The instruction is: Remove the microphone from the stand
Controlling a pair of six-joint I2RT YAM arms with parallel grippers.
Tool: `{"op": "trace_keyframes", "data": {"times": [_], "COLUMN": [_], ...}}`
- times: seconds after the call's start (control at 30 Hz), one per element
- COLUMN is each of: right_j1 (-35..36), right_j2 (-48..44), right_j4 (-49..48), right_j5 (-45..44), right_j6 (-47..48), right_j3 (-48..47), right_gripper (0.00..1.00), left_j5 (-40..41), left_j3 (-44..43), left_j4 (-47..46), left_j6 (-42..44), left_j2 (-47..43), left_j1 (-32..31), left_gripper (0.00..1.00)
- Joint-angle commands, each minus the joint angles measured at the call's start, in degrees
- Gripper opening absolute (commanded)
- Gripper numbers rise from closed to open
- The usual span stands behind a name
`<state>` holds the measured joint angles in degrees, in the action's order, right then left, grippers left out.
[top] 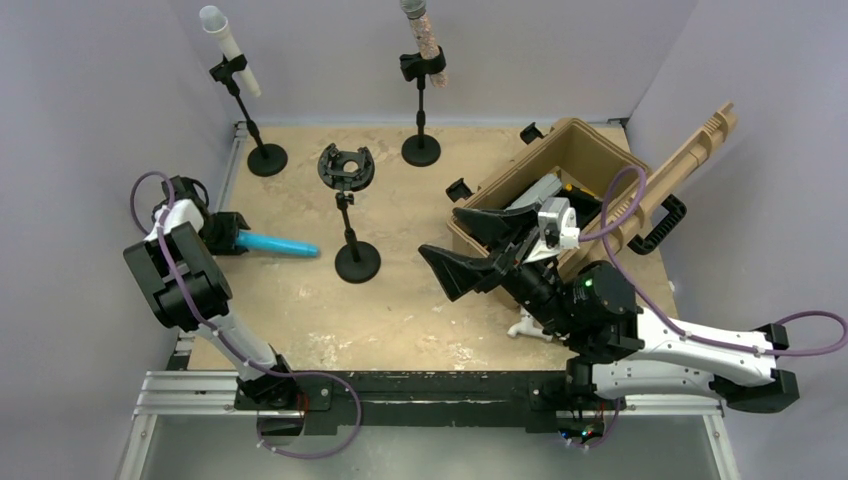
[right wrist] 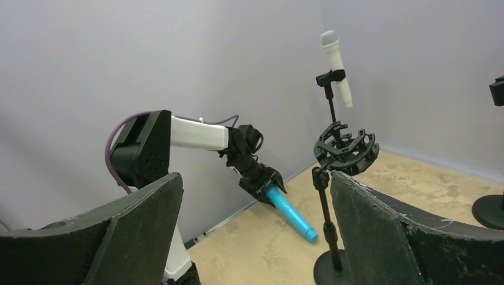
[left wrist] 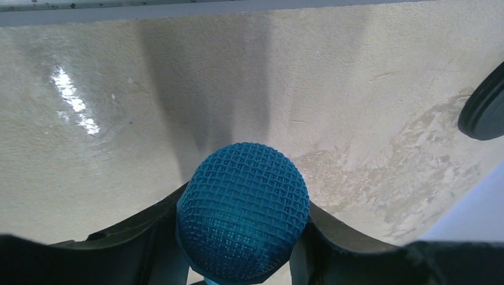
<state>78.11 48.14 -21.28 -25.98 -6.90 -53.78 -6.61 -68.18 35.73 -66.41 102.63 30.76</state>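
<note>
Over the tan table, my left claw grasps the mic at its rounded grille end, right claw released; I fear it could slip out and hit the stand.

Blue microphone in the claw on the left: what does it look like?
The bright blue plastic-looking microphone has a rounded blue mesh head and a smooth, slim handle. The left gripper clamps it at the head end, and the handle slants down over the tan table, clear of the empty black stand.
</note>
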Motion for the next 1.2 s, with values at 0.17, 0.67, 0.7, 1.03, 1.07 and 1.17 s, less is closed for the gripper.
{"op": "trace_keyframes", "data": {"times": [0.17,0.67,0.7,1.03,1.07,1.17], "right_j1": [0.25,0.24,0.21,0.22,0.21,0.22], "right_j2": [-2.66,-2.28,-2.07,1.41,1.69,2.19], "right_j4": [-2.18,-1.76,-1.63,-1.35,-1.44,-2.30], "right_j5": [-1.27,-1.49,-1.55,-2.73,-2.68,-2.59], "right_j6": [0.14,-0.01,0.05,1.08,1.12,1.25], "right_j3": [-1.07,-0.98,-1.04,-2.25,-2.25,-1.89], "right_gripper": [0.93,0.92,0.92,0.93,0.93,0.92], "left_j5": [5.09,5.58,5.01,3.32,3.16,-1.51], "left_j3": [-1.73,-1.85,-2.13,-1.97,-1.00,1.93], "left_j4": [2.17,2.22,2.31,4.24,4.43,2.45], "left_j6": [1.20,2.26,2.67,10.05,10.60,14.67], "left_j2": [0.67,-2.99,-4.12,-26.88,-29.42,-36.85], "left_j1": [-0.93,-2.31,-2.78,-11.07,-11.82,-14.07], "left_gripper": [0.71,0.78,0.79,1.00,1.00,1.00]}}
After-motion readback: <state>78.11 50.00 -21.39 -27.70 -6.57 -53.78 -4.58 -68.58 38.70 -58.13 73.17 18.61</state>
